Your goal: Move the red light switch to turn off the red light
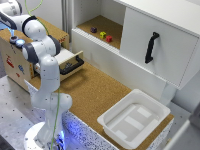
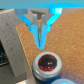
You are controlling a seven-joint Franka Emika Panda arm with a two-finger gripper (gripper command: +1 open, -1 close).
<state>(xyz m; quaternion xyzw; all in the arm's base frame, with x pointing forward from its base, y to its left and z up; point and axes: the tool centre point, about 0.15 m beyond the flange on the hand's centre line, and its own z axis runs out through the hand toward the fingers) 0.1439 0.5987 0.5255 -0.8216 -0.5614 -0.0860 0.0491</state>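
1. The tool (image 2: 41, 31) pointed down over the cork surface in the wrist view, its two fingertips (image 2: 38, 34) pressed nearly together, with only a thin slit between them and nothing held.
2. Just past the fingertips sat a round red light (image 2: 46, 64) in a pale ring on a dark base. It looked dark red; I could not tell if it was lit.
3. The red light switch itself could not be made out clearly in either view.
4. In the exterior view the white arm (image 1: 44, 75) stood at the left, and its wrist reached to the top of a wooden box (image 1: 15, 57) at the far left; the tool was visible there.
5. Beside the arm a drawer (image 1: 70, 62) with a black handle stood open.
6. On the cork counter (image 1: 95, 92) a white bin (image 1: 134, 118) rested near the right end.
7. Three small blocks (image 1: 102, 34) lay on the shelf, beside a white cabinet door (image 1: 155, 45) with a black handle.
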